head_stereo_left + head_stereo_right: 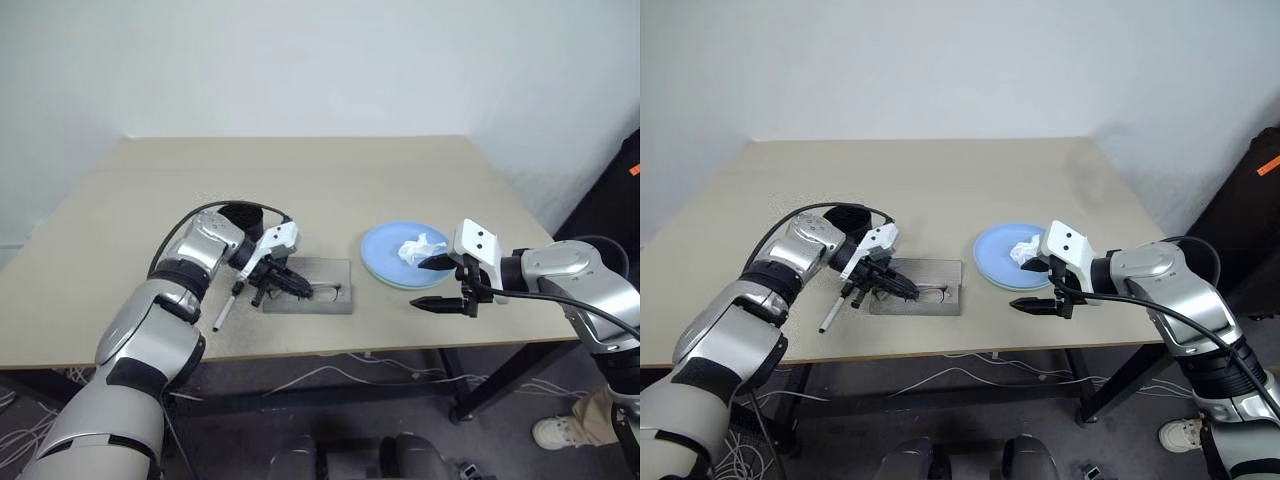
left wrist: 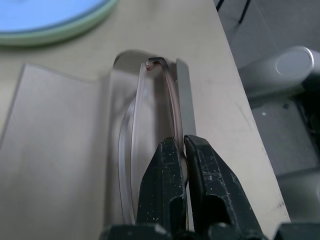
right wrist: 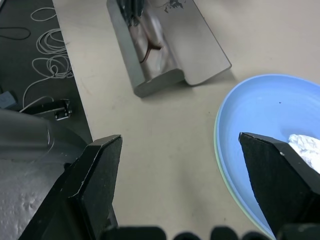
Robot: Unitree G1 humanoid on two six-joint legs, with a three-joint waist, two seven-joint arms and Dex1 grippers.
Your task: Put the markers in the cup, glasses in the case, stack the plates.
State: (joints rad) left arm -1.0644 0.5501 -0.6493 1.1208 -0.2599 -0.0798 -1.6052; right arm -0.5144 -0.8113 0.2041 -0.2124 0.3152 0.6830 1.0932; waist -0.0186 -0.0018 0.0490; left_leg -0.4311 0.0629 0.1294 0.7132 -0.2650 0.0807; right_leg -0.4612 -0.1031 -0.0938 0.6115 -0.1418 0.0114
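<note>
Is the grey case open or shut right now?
Open: the case lies spread flat, glasses resting in its trough, pinched by the left pincer.

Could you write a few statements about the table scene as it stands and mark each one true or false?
1. The left gripper is shut on the glasses over the open case. True.
2. The right gripper is clamped on the blue plate. False: its jaws stand wide apart with nothing between them, near the table's front edge beside the plates.
3. The blue plate lies on top of the green plate. True: the green rim shows beneath it.
4. The crumpled tissue lies inside the case. False: it rests on the blue plate.
5. A marker lies on the table left of the case. True.
6. The case is closed. False: it lies open.
</note>
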